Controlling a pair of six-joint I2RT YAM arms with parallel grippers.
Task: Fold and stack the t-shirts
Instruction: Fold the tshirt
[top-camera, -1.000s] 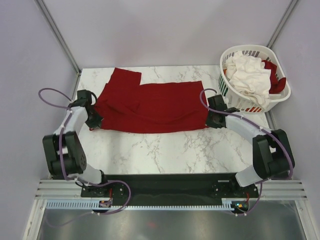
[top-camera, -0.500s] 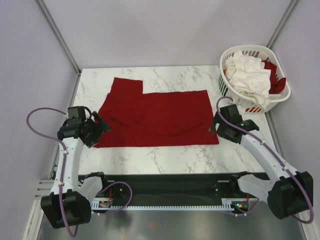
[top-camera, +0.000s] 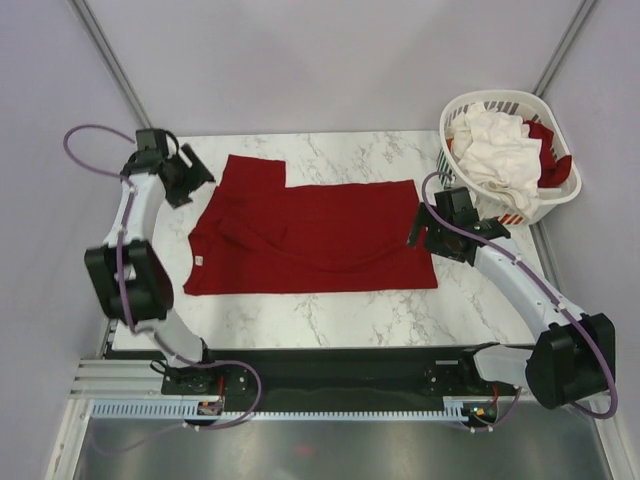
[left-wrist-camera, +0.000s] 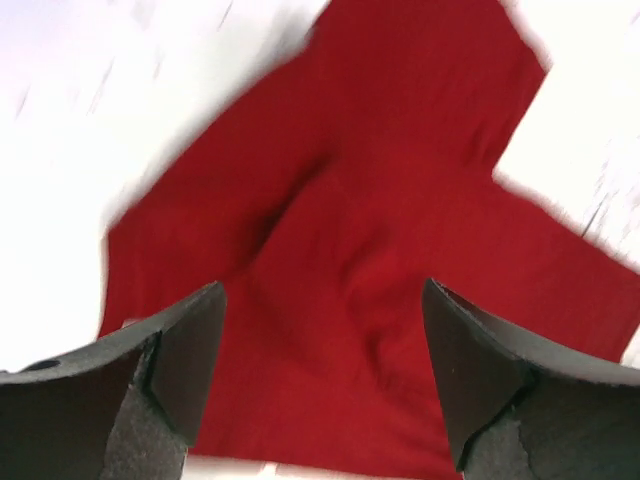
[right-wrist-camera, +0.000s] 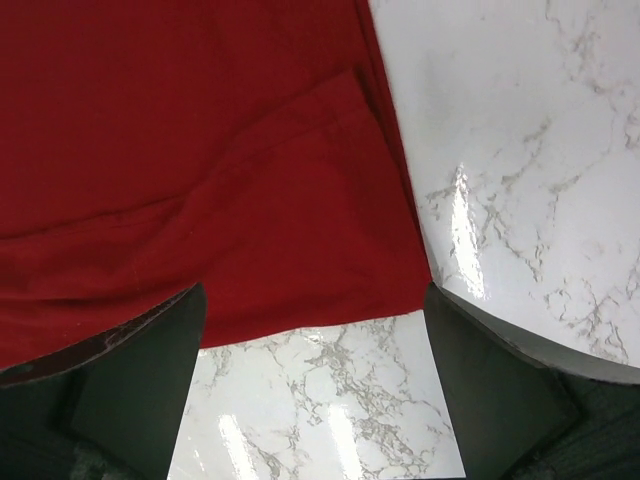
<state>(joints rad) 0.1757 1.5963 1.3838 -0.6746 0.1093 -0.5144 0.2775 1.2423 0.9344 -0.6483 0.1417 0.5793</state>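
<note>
A: As the plain dark red cloth t-shirt lies on the white marbled desk, how does it look?

B: Spread nearly flat across the middle. One short sleeve reaches toward the far left corner, and there are soft creases at its left end.

A: Anything hard to make out?

B: The left wrist view is blurred. In the white slotted plastic basket at the far right corner, a crumpled white t-shirt covers most of another dark red cloth.

A: And the hands?

B: The left hand, fingers spread and holding nothing, hovers by the far left corner, just beside that sleeve. The right hand, likewise spread and empty, sits at the shirt's right edge.
</note>
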